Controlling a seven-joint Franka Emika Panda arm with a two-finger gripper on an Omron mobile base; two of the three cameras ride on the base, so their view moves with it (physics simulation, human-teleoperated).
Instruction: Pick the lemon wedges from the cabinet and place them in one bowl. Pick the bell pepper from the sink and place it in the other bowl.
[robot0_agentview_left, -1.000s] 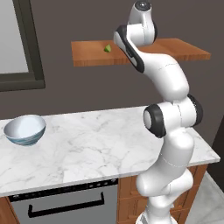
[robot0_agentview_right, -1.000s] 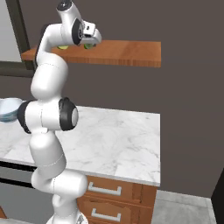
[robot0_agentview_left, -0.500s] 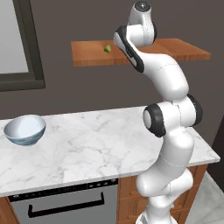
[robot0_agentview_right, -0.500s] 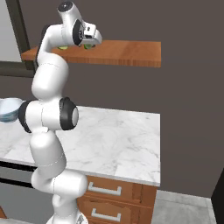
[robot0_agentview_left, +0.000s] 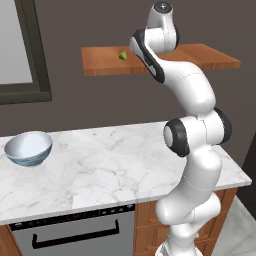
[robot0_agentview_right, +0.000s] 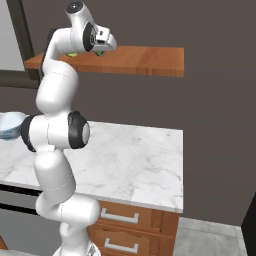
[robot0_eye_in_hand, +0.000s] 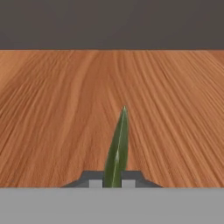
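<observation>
The cabinet (robot0_agentview_left: 100, 60) is a flat shelf board of reddish-brown wood with fine streaked grain that runs away from the hand camera toward a plain dark wall. In the hand view a lemon wedge (robot0_eye_in_hand: 118, 146) stands as a thin, glossy, dark green blade tapering to a point, its base pinched between the two dark fingertips (robot0_eye_in_hand: 94, 180) of the tool (robot0_eye_in_hand: 113, 183), which is closed almost fully onto it; the grey band along the bottom cuts off the lower end of the wedge and most of the fingertips. In the left base view a second wedge (robot0_agentview_left: 122, 54) sits on the shelf as a tiny pointed green-yellow lump, just left of the arm's upper link, and the arm itself hides the tool there. In the right base view the tool (robot0_agentview_right: 102, 50) at the shelf's front edge is clearly visible. Below, the marble tabletop (robot0_agentview_left: 100, 170) is white with grey veins, and a round bowl (robot0_agentview_left: 28, 148), white inside and blue-grey streaked outside, rests near its left end; in the right base view the picture's edge cuts off the left side of that bowl (robot0_agentview_right: 10, 125).
</observation>
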